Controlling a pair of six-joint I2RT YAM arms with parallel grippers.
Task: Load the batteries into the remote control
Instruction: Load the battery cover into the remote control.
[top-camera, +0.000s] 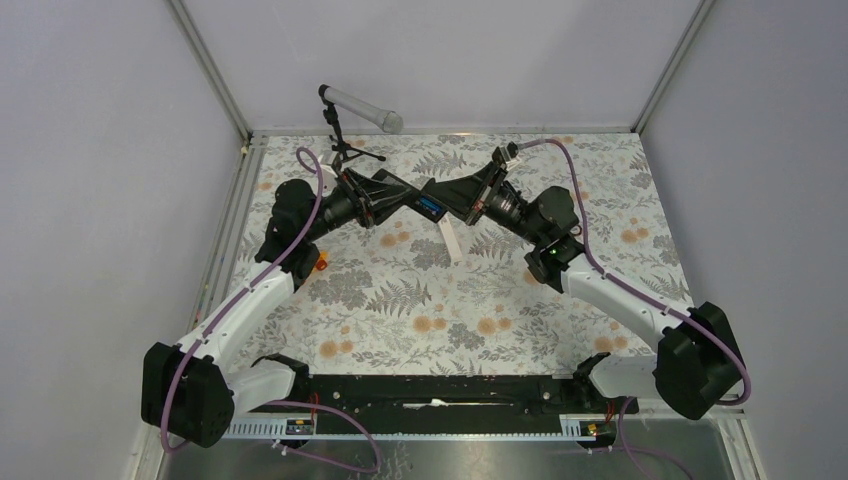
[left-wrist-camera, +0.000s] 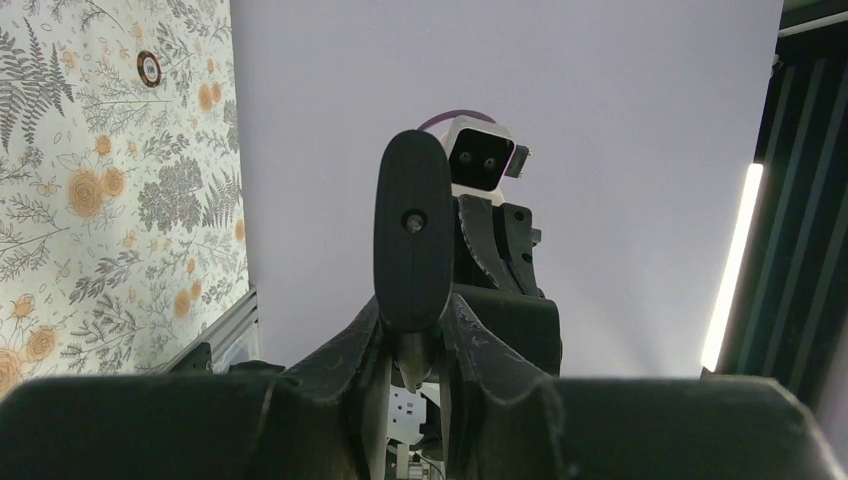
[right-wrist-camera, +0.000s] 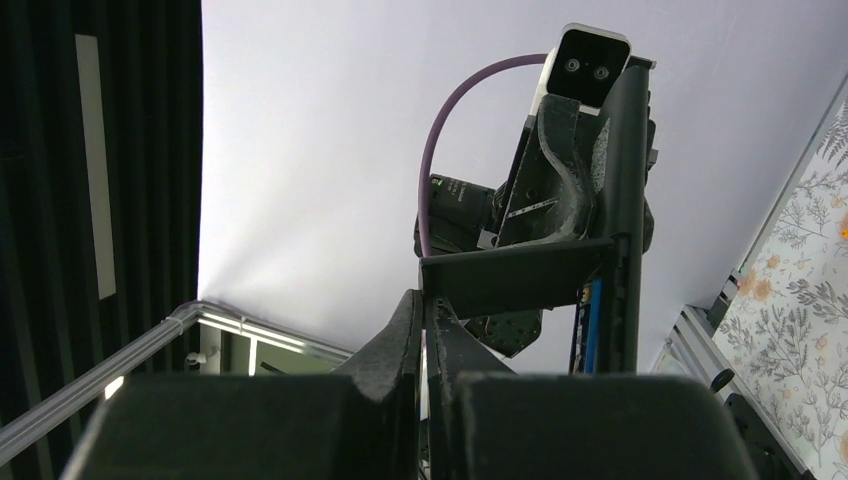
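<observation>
Both grippers meet above the back middle of the table. My left gripper (top-camera: 403, 199) is shut on the black remote control (top-camera: 418, 202); in the left wrist view the remote (left-wrist-camera: 410, 235) stands up between my fingers (left-wrist-camera: 478, 335). A blue battery (top-camera: 432, 209) sits in the remote, and shows as a blue strip along its edge in the right wrist view (right-wrist-camera: 586, 320). My right gripper (top-camera: 455, 197) is shut on a thin flat black piece (right-wrist-camera: 515, 278) that juts sideways from the remote (right-wrist-camera: 622, 200). No other batteries show.
A white strip (top-camera: 452, 241) lies on the floral table cover (top-camera: 400, 300) below the grippers. An orange toy car (top-camera: 320, 264) sits partly hidden by the left arm. A microphone on a small stand (top-camera: 358, 108) is at the back edge.
</observation>
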